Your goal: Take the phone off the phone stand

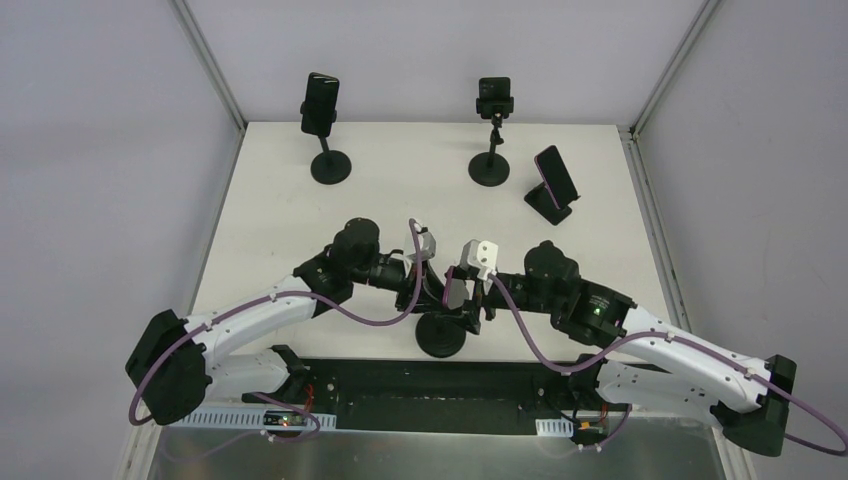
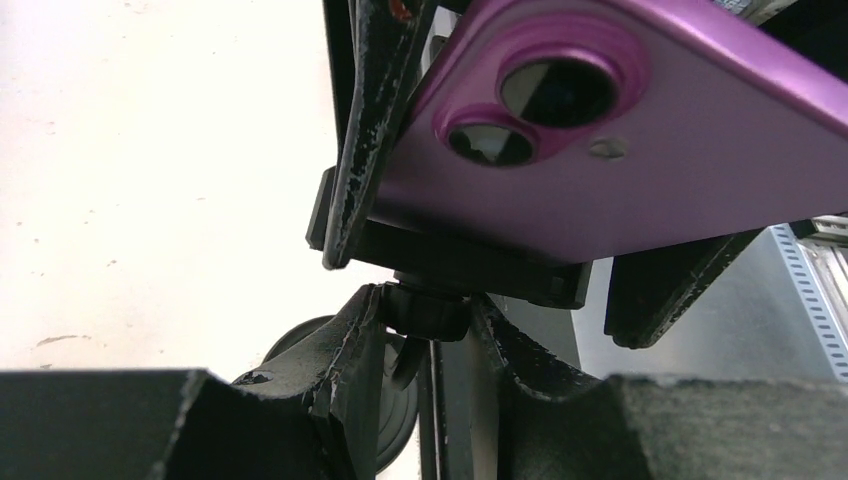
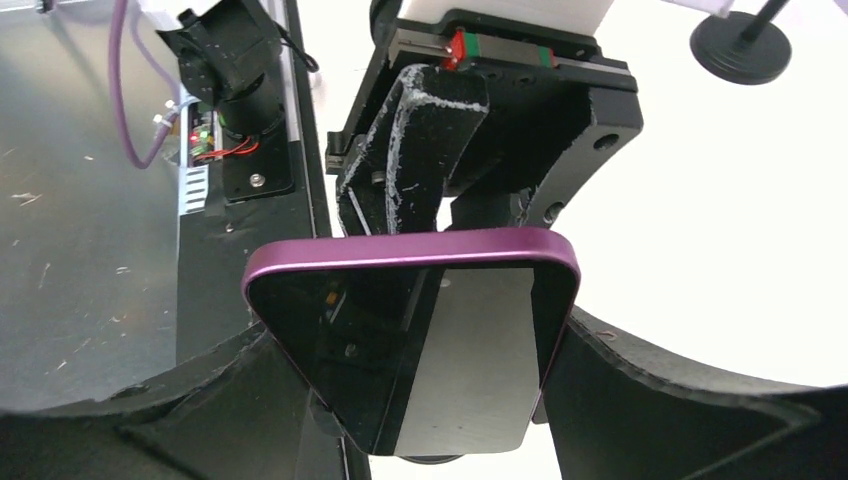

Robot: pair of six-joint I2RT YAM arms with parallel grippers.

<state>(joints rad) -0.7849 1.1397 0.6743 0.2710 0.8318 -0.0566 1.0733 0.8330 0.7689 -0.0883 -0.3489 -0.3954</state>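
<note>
Inside the right end effector [image 3: 440, 400], the purple phone [image 3: 420, 330] sits clamped.

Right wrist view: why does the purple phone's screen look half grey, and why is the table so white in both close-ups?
Right wrist view: the phone has dark glass that mirrors its surroundings, hence the grey band; the table beyond is overexposed. Left wrist view: same washed-out table, and the nearest fingers look soft, too close to focus. Top view: even light, little glare.
</note>
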